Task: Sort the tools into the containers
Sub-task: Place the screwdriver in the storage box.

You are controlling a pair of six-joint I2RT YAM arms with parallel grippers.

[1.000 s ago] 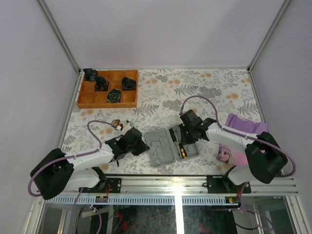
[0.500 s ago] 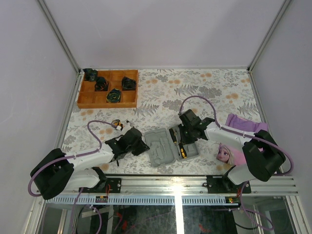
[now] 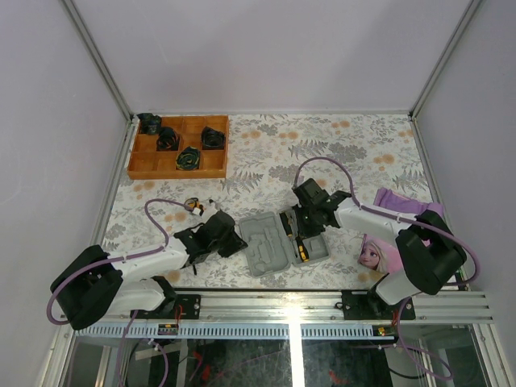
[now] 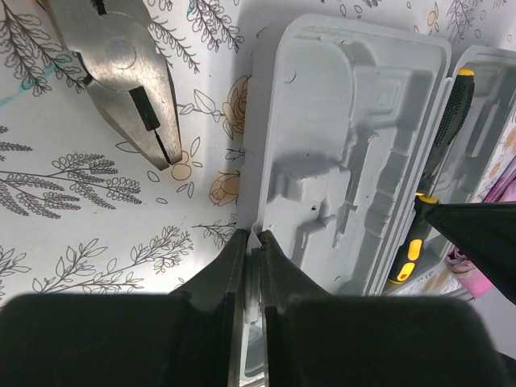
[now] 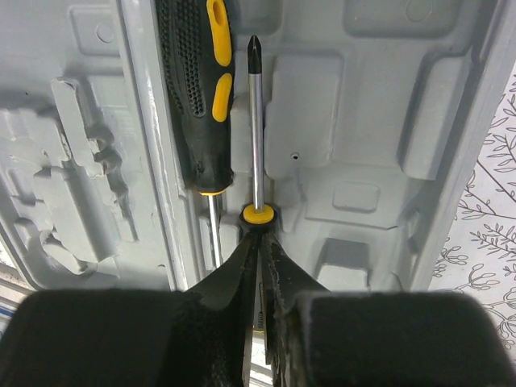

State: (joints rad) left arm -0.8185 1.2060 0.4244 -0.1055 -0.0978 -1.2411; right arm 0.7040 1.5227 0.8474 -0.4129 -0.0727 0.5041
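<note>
From above, the grey case (image 3: 270, 246) lies open on the flowered table (image 3: 322, 153), between the two arms. The left gripper (image 3: 240, 239) is at its left edge and the right gripper (image 3: 300, 232) is over its right half. The pliers (image 3: 195, 205) lie on the table to the left, apart from the case. A wooden tray (image 3: 179, 165) sits at the far left corner and a purple cloth (image 3: 403, 205) at the right.

On the left wrist, the fingers are pressed together on the case's rim – a sliver of grey shows between them. The plier head lies on the table beside the case, not touching it. A thick black-and-yellow screwdriver (image 4: 447, 129) rests in the far half.

On the right wrist, the fingers are shut above a slim screwdriver (image 5: 255, 121) just behind its yellow collar. Its shaft points away over a recess, just beside the thick one's handle – whether it touches the plastic I cannot tell.
</note>
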